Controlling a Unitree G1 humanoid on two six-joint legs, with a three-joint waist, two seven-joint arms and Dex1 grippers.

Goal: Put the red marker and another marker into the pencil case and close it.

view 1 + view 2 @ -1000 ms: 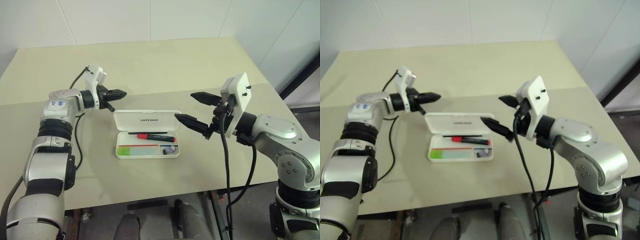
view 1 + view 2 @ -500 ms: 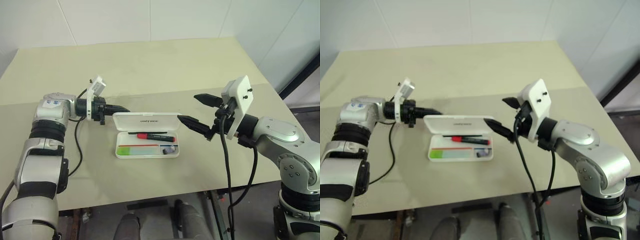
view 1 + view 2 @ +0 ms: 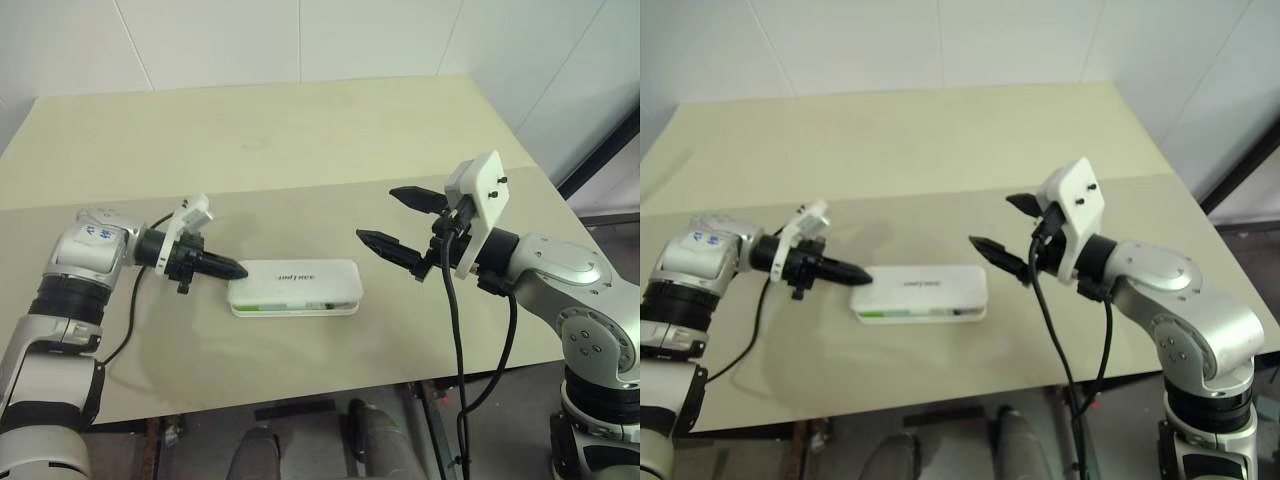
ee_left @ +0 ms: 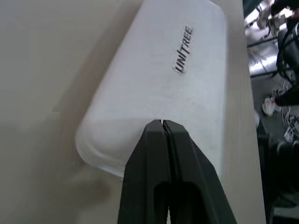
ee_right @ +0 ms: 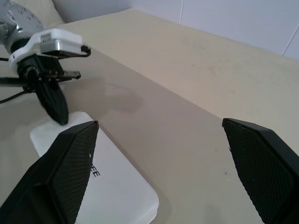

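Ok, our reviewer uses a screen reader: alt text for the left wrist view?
The shut left end effector rests its tips on one end of the closed white pencil case, lettered UNITREE, on a beige table.

The pencil case (image 3: 295,287) looks like smooth white hard plastic with a slight sheen; the table (image 3: 300,140) is matt beige; the left gripper (image 4: 161,128) has matt black plastic fingers.

The middle of the table (image 3: 300,140) is being taken up by the pencil case (image 3: 295,287), lying lid-up. Its left end is being blocked by the shut left gripper (image 3: 232,269), whose tips are touching it. The right gripper (image 3: 398,223) is hanging spread above the case's right end. Bare tabletop is being left toward the far edge and corners.
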